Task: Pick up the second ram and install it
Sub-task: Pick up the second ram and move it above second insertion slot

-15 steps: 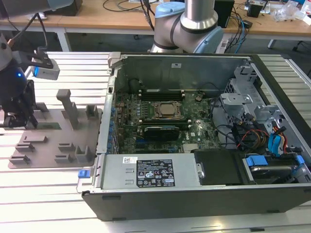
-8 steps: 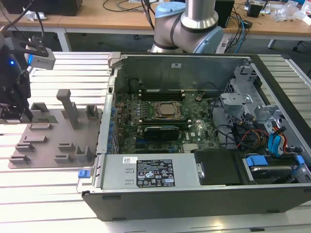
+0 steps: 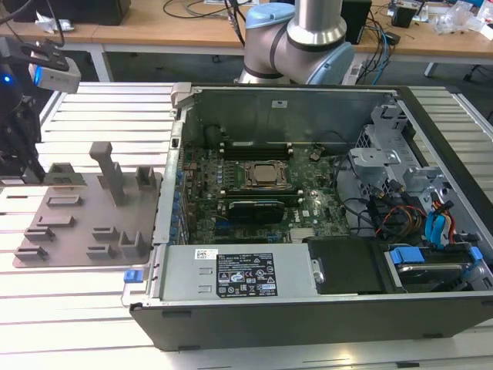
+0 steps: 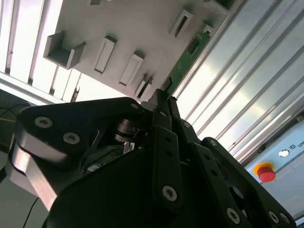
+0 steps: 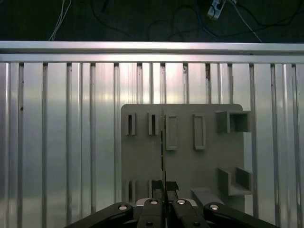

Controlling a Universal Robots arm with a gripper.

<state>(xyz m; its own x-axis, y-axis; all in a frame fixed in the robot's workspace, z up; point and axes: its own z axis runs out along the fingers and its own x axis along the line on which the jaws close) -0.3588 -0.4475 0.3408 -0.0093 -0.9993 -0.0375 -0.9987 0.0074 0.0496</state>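
Note:
The second ram (image 4: 186, 56) is a thin green stick with dark chips, and my gripper (image 4: 160, 97) is shut on one end of it. In the first wrist view the ram (image 5: 163, 147) shows edge-on as a thin line running out from between the fingertips (image 5: 156, 205) over the gray holder tray (image 5: 185, 166). In the exterior view my gripper (image 3: 32, 169) hangs at the tray's (image 3: 85, 220) end on that view's left, far from the open computer case (image 3: 308, 208). Whether the ram still touches the tray I cannot tell.
The case lies open with the motherboard up: the CPU socket (image 3: 266, 176) in the middle, memory slots (image 3: 254, 149) beyond it, a black card (image 3: 254, 210) in front. The tray's upright blocks (image 3: 108, 169) rise beside my gripper. A ribbed aluminium table (image 3: 100, 116) carries everything.

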